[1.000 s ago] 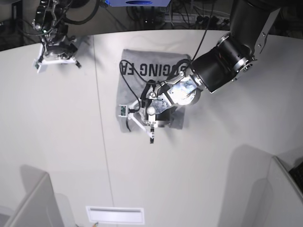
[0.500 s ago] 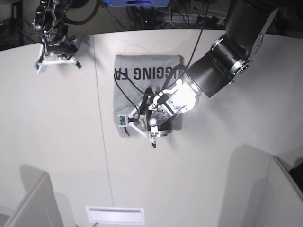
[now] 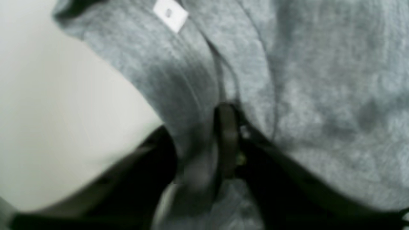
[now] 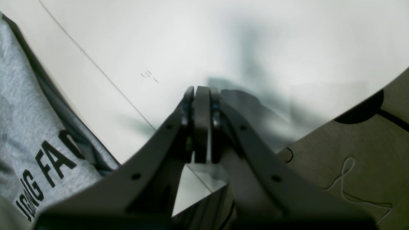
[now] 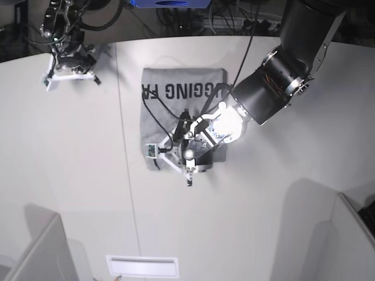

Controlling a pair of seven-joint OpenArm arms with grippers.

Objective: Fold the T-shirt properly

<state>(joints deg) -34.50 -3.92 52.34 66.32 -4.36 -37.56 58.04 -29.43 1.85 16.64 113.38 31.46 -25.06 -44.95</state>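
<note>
Left tool (image 5: 186, 165): it sits low over the near edge of the folded garment; in the left wrist view grey cloth lies bunched between the two dark fingers (image 3: 225, 134), which stand slightly apart, but the blur hides whether they pinch it or have let go
Why it is there: the near hem is the natural place to pinch or press a fold, so I judge this arm is finishing or tidying that edge
Large heather-grey short-sleeved cotton T-shirt (image 5: 176, 114): it lies on the desk as a compact rectangle just beside the seam line, plain side up over most of it, with a strip of bold black block lettering (image 5: 176, 89) showing along the far edge
Small white sewn label (image 3: 170, 14): it shows on the cloth ahead of the left tool, which suggests an inner layer has turned outward at this edge
Right tool (image 4: 199, 124): its jaws are pressed together with nothing between them, parked over bare desk well apart from the garment, seemingly kept clear so the other arm can work alone
White desk (image 5: 263, 205): it carries the garment flat; a thin seam runs along its surface
Progress: the shirt already looks folded to a neat packet, so little seems left beyond squaring the near edge
</note>
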